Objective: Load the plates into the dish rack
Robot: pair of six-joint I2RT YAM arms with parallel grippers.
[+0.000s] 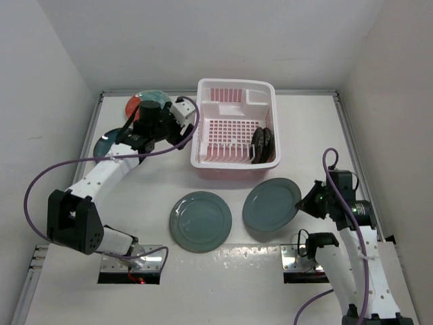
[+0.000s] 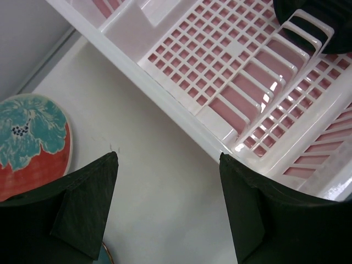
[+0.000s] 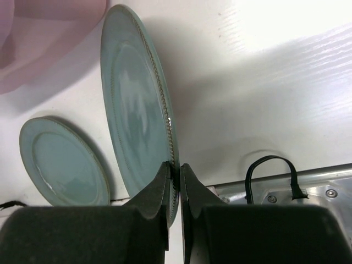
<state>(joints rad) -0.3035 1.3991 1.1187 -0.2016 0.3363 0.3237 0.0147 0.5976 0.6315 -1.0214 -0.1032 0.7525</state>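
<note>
White table (image 1: 145, 196) — right gripper (image 3: 175, 168) pinches grey-teal round plate (image 3: 135, 110) by its rim; pink-and-white plastic rack (image 1: 235, 84) ahead-left; left gripper (image 2: 168, 159) spread wide, empty.

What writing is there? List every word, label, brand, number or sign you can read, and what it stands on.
None: no view shows readable text.
The round red plate carries only a teal flower pattern.
The pink-and-white plastic dish rack, the flat round grey-teal plate and the tilted grey-teal plate are unmarked.
</note>
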